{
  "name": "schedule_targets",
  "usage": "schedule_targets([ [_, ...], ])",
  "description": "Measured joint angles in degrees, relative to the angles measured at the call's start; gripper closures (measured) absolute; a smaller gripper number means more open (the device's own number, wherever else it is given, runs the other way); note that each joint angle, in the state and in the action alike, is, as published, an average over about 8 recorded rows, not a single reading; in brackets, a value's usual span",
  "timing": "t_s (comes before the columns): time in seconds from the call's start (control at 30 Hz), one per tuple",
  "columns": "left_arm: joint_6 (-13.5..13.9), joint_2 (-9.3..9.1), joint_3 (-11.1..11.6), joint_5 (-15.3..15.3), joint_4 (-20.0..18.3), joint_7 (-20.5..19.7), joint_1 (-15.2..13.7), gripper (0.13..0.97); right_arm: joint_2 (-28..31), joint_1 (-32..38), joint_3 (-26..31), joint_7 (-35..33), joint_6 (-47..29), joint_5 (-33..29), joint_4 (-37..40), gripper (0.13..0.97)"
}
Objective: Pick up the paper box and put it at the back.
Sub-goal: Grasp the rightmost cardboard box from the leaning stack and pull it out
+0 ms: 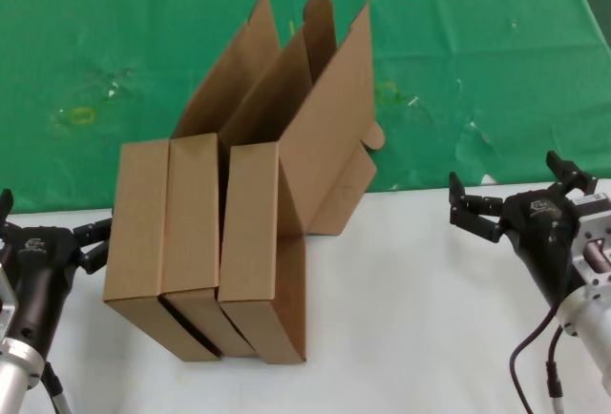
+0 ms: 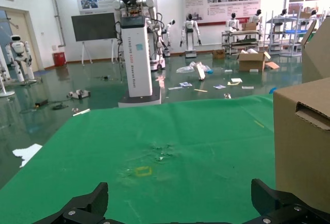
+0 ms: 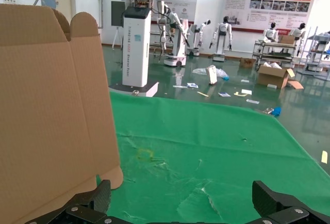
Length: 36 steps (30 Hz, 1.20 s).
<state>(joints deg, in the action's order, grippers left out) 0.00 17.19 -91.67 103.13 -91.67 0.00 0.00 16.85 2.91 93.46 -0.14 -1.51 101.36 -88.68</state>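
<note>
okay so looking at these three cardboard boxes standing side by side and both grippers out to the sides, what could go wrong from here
1. The three paper boxes stand on edge pressed side by side, so gripping one may drag or topple its neighbours.
2. Their lids stand open and upright, with the rightmost lid angling toward the right gripper; an approach from that side might catch it.
3. The open left gripper sits close beside the leftmost box and could nudge it before it closes.

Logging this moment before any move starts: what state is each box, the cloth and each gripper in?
Left paper box: on edge on the white table, lid open.
Middle paper box: on edge, lid open.
Right paper box: on edge, lid open.
Green cloth: flat, stained, creased.
Left gripper: jaws open, beside the left box.
Right gripper: jaws open, apart from the boxes.
</note>
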Motion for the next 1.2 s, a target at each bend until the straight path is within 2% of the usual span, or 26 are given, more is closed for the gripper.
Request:
schedule_targets([
  [1.03, 0.00, 0.00, 0.00, 0.00, 0.00, 0.00, 0.00, 0.136, 0.00, 0.00, 0.00, 0.00, 0.00, 0.00, 0.00, 0.129],
  [1.2, 0.00, 0.00, 0.00, 0.00, 0.00, 0.00, 0.00, 0.177, 0.00, 0.00, 0.00, 0.00, 0.00, 0.00, 0.00, 0.129],
])
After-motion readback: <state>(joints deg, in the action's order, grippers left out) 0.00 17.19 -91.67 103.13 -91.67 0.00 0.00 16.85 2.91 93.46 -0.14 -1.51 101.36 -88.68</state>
